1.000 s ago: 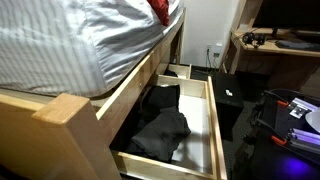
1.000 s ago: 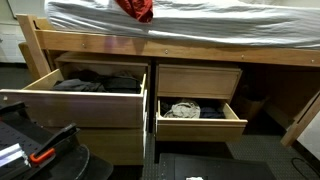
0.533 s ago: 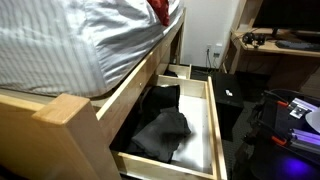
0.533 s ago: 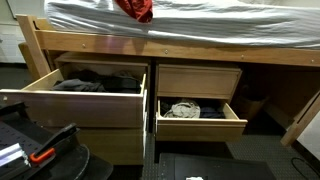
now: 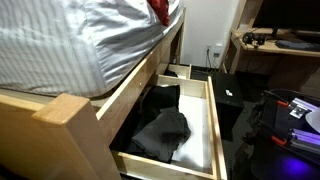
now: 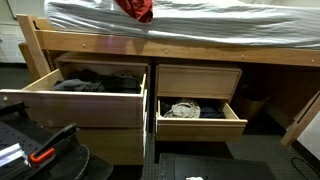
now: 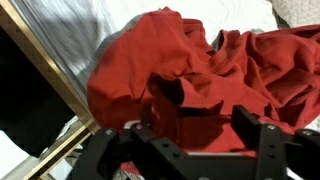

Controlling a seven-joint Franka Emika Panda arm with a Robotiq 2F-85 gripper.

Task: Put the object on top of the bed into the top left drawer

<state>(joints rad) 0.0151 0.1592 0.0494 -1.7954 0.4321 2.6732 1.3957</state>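
A crumpled red cloth (image 7: 190,70) lies on the white striped bedding at the bed's edge; it also shows in both exterior views (image 5: 158,10) (image 6: 133,9). In the wrist view my gripper (image 7: 200,125) is open, its two black fingers spread wide right over the cloth, with red folds between them. The top left drawer (image 6: 70,100) is pulled open and holds dark clothes; it shows from the side in an exterior view (image 5: 214,120). The arm itself does not show in the exterior views.
The wooden bed rail (image 7: 55,80) runs along the mattress edge. A second drawer (image 6: 200,122) stands open with a light cloth inside. A desk (image 5: 275,45) stands at the back. Black equipment (image 6: 35,145) sits near the drawers.
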